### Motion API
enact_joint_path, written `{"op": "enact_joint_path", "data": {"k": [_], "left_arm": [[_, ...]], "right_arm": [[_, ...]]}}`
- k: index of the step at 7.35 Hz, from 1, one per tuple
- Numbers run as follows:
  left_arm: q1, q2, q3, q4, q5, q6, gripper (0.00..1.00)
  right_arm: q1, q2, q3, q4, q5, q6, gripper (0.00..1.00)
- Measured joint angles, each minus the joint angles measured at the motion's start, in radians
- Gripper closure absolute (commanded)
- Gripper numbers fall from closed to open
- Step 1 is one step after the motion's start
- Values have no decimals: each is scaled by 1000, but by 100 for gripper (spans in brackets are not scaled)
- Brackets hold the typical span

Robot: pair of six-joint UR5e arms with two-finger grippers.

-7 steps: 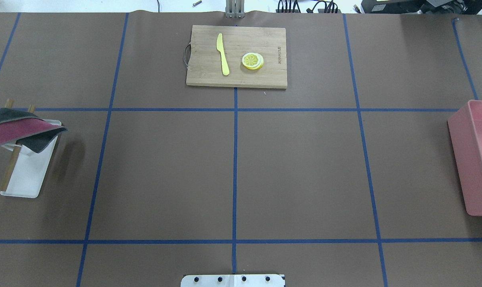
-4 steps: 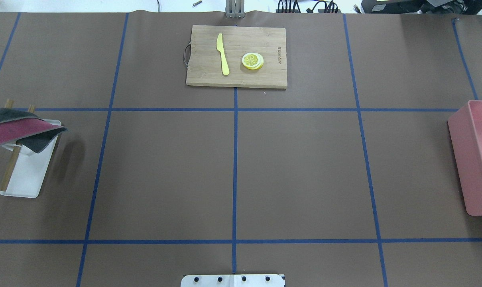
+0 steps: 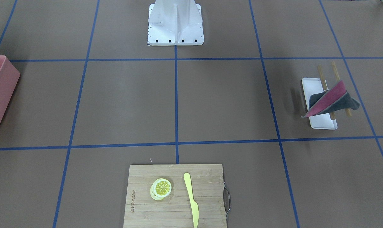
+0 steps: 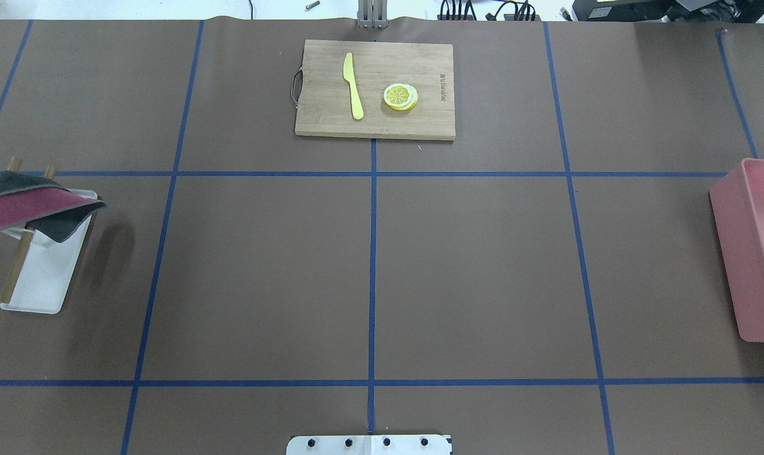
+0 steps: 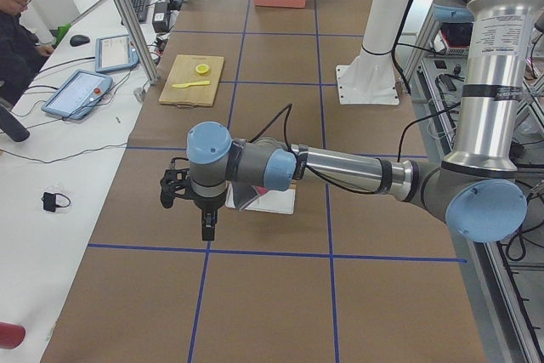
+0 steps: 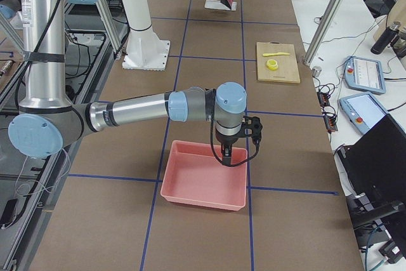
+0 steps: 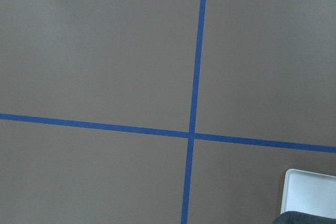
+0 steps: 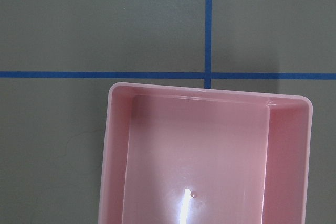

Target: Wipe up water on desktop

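- The left gripper [image 5: 207,231] hangs near the draped red-and-grey cloth [image 4: 28,205], the right gripper [image 6: 226,157] over the pink bin [image 6: 203,185]; open or closed, I cannot tell.
- The brown desktop [image 4: 261,272] shows no puddle I can see.
- Best to pinch the cloth's top fold and lift straight up.

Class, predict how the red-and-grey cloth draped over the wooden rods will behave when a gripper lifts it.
The red-and-grey cloth is probably floppy: it sags over the two wooden rods with corners hanging. Likely light, since thin rods carry it. A lift might snag and tip the white tray beneath.
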Motion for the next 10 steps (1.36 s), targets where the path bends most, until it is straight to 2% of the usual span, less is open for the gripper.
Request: {"op": "enact_joint_path", "data": {"k": [2, 4, 5, 7, 10], "left_arm": [[39, -12, -45, -7, 3, 1, 1], [154, -21, -77, -68, 1, -21, 1], [206, -34, -82, -98, -3, -96, 1], [270, -84, -60, -115, -6, -208, 1], [300, -75, 1, -130, -6, -229, 1]], "right_arm": [[-4, 0, 0, -2, 4, 1, 0], [-20, 9, -3, 2, -1, -1, 0], [-24, 18, -5, 3, -3, -5, 0], [-96, 31, -9, 1, -22, -8, 0], [-167, 46, 5, 3, -54, -11, 0]]}}
